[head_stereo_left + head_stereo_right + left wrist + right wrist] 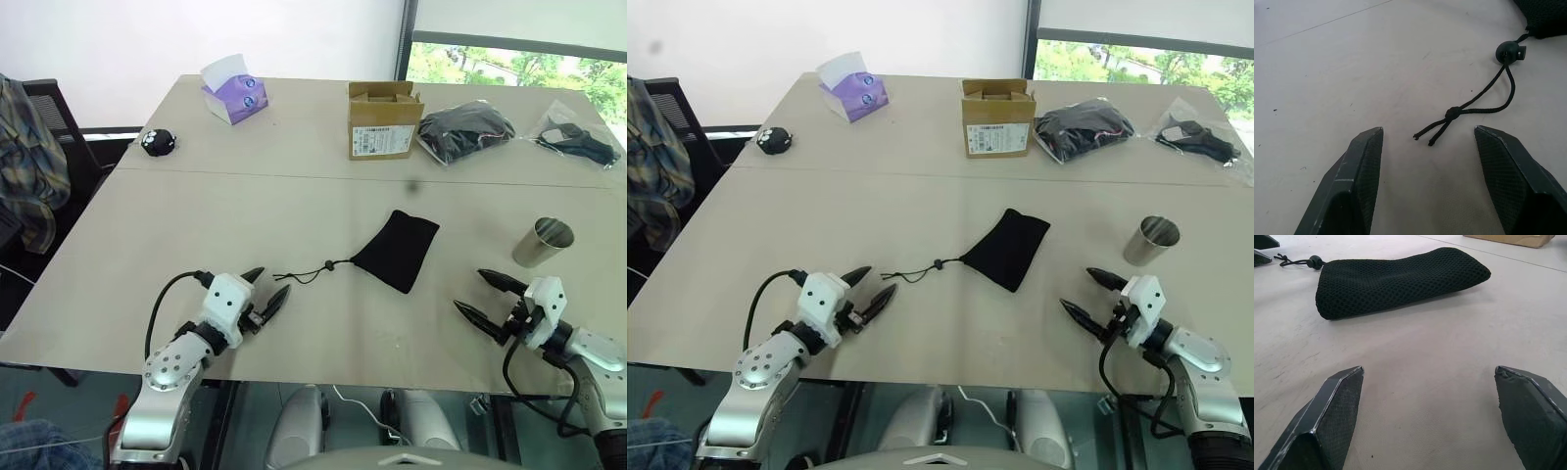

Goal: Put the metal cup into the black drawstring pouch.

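here both the left gripper (pixel 266 289) and right gripper (pixel 480 294) gape wide, empty, flanking the black drawstring pouch (pixel 397 249).

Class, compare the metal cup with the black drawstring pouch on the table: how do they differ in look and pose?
The metal cup is shiny, rigid and silver; the black drawstring pouch is matte, soft, mesh-textured fabric. The cup stands upright, mouth up; the pouch lies flat. The pouch trails a cord toward the left gripper; the cup has none. Both rest untouched on the table.
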